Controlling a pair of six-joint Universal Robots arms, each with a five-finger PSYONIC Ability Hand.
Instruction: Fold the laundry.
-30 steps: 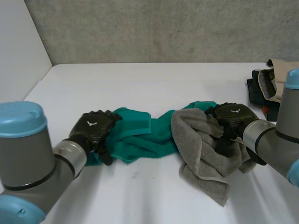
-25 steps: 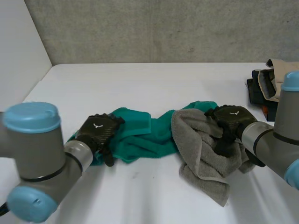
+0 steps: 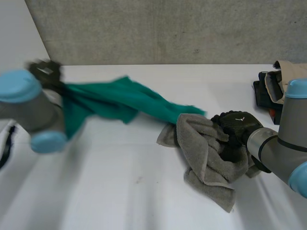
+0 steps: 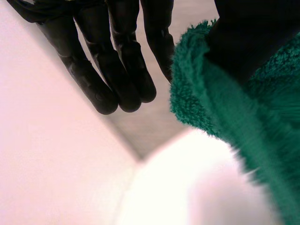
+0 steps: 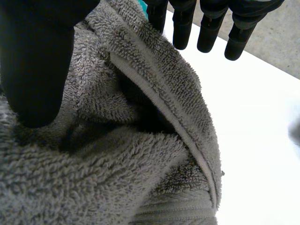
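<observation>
neither towel folded yet: pinches one end of green towel (image 3: 120,98) in left robot hand (image 3: 45,72), raised off the counter (image 3: 144,191), far end trailing toward right robot hand (image 3: 237,125); clamps crumpled grey towel (image 3: 201,153) under that thumb. needs both spread, then folded.

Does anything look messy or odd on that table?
Yes. The green towel hangs stretched through the air, held up by the left hand, with its far end at the crumpled grey towel under the right hand.
</observation>
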